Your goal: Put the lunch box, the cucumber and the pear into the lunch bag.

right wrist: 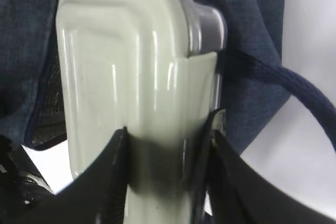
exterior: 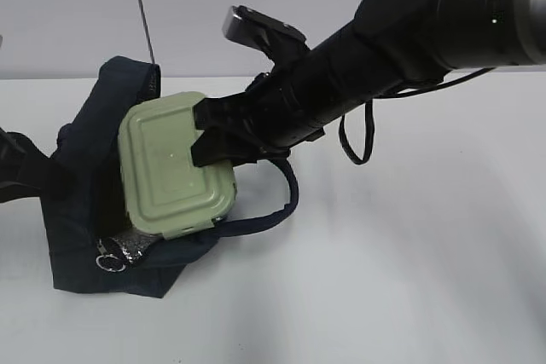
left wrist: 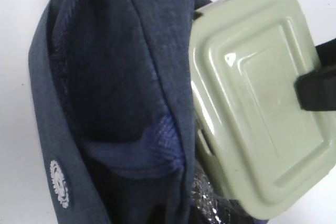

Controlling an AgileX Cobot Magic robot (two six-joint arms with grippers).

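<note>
The pale green-lidded lunch box hangs tilted at the open mouth of the dark navy lunch bag. Its lower end reaches in over the silver lining. My right gripper is shut on the box's right end, one finger lying on the lid. My left arm sits at the bag's left edge. Its jaws are hidden by bunched bag fabric that lifts toward them. Cucumber and pear are out of view.
The bag's padded loop handle curves out to the right below the box. A silver zip ring lies at the bag's front corner. White tabletop stretches to the right and front.
</note>
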